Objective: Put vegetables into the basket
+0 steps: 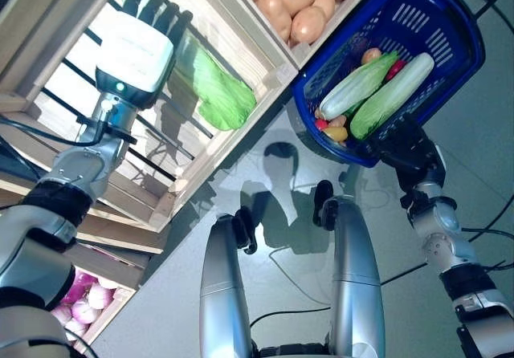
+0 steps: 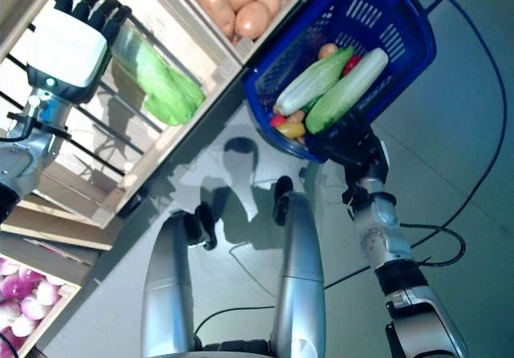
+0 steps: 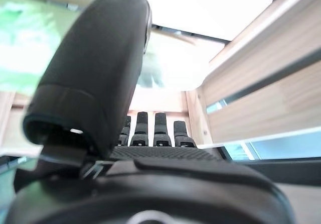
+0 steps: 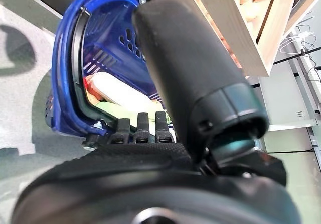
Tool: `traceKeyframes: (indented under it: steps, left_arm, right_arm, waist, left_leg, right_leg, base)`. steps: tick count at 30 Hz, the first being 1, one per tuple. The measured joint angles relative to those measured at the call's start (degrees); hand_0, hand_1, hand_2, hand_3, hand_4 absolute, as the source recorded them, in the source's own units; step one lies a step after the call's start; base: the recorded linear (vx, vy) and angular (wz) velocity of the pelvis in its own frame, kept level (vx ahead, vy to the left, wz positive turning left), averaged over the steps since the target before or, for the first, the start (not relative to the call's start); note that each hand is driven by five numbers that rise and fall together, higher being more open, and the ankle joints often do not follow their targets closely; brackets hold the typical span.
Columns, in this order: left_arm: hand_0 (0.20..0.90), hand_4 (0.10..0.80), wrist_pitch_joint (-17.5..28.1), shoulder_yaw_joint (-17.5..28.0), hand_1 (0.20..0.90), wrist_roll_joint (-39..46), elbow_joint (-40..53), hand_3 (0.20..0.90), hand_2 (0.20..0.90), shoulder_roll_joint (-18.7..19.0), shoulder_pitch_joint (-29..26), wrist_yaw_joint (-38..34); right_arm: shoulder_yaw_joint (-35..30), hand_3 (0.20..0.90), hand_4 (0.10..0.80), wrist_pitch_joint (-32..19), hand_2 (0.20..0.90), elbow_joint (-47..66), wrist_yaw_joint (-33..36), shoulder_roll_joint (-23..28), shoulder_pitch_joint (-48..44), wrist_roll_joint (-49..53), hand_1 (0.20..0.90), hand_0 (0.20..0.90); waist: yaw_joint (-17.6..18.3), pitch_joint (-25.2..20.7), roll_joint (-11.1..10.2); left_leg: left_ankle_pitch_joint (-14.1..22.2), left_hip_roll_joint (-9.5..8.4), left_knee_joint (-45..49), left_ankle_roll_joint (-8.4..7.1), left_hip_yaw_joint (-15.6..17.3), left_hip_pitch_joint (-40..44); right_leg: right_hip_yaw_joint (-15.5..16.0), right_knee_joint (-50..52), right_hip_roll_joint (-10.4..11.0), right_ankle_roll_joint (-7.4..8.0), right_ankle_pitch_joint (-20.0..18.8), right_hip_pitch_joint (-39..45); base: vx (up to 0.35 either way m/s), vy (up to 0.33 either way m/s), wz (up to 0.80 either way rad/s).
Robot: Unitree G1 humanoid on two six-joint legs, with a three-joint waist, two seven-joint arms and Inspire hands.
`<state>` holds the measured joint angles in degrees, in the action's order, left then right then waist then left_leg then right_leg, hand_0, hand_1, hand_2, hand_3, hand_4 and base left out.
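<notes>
My left hand (image 1: 138, 49) reaches into the wooden crate (image 1: 173, 193) with fingers straight and nothing in them, just beside the green cabbage (image 1: 215, 93) lying there. My right hand (image 4: 150, 133) has its fingers open and straight at the rim of the blue basket (image 1: 450, 53), which stands next to the crate of potatoes (image 1: 293, 1). Inside the basket lie two long pale-green cabbages (image 1: 365, 81) and some small red and yellow vegetables (image 1: 333, 127); purple onions (image 2: 20, 294) sit in a lower crate.
</notes>
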<state>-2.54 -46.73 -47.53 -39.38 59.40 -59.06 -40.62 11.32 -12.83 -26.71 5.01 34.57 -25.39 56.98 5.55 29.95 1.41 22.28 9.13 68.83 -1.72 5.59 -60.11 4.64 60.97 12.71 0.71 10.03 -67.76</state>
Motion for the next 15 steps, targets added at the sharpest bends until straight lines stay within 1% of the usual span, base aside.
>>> traceKeyframes:
  steps: [4,8,9,12,15]
  left_arm:
    - [0.900,0.800,-0.4,-3.5,0.900,-0.1,-0.5,0.900,0.900,0.0,-3.5,0.7]
    - [0.900,0.800,-0.4,-6.3,0.900,-0.2,-2.2,0.900,0.900,0.0,-8.0,4.2]
    - [0.900,0.800,-0.4,-7.1,0.900,-0.1,-2.5,0.900,0.900,0.0,-8.8,5.2]
    - [0.900,0.800,-0.4,-8.0,0.900,-0.1,-4.4,0.900,0.900,-0.1,-9.5,8.4]
    - [0.900,0.800,0.5,-9.7,0.900,-0.1,-4.4,0.900,0.900,-0.4,-10.5,10.1]
  right_arm:
    - [0.0,0.900,0.800,0.0,0.900,0.0,0.0,1.7,-0.5,0.4,0.900,0.900]
    - [0.0,0.900,0.800,0.0,0.900,0.0,0.0,2.0,-2.1,2.5,0.900,0.900]
    - [0.0,0.900,0.800,0.0,0.900,-0.1,0.0,2.1,-2.2,2.5,0.900,0.900]
    - [0.0,0.900,0.800,0.0,0.900,-0.2,0.0,2.1,-3.0,2.5,0.900,0.900]
    - [0.0,0.900,0.800,0.0,0.900,-0.5,0.0,2.9,-3.4,2.5,0.900,0.900]
  waist:
    - [0.0,0.0,0.0]
    - [0.1,0.0,0.0]
    - [0.6,0.0,0.0]
    - [1.7,0.0,0.0]
    - [1.6,0.0,0.0]
  left_leg:
    - [0.1,0.25,1.0,0.10,-0.3,-1.6]
    - [0.1,0.98,1.0,0.25,0.1,-3.1]
    - [0.2,0.99,1.0,0.36,0.3,-3.3]
    - [0.5,1.05,0.8,0.52,0.9,-3.3]
    - [0.8,1.22,0.6,0.48,1.6,-2.9]
  right_leg:
    - [0.1,0.4,-0.2,0.06,-0.1,-1.2]
    - [0.6,-0.7,-0.3,0.75,-0.5,-2.7]
    - [0.5,-0.7,-0.3,0.70,-0.9,-2.9]
    - [0.1,-0.9,-0.4,0.64,-1.0,-3.2]
    - [-0.6,-1.1,-0.8,0.50,-1.3,-3.4]
  base:
    - [-0.001,0.003,-0.01]
    - [-0.001,0.014,-0.12]
    - [0.005,0.027,-0.04]
    - [-0.002,0.011,-0.02]
    - [-0.005,0.020,-0.09]
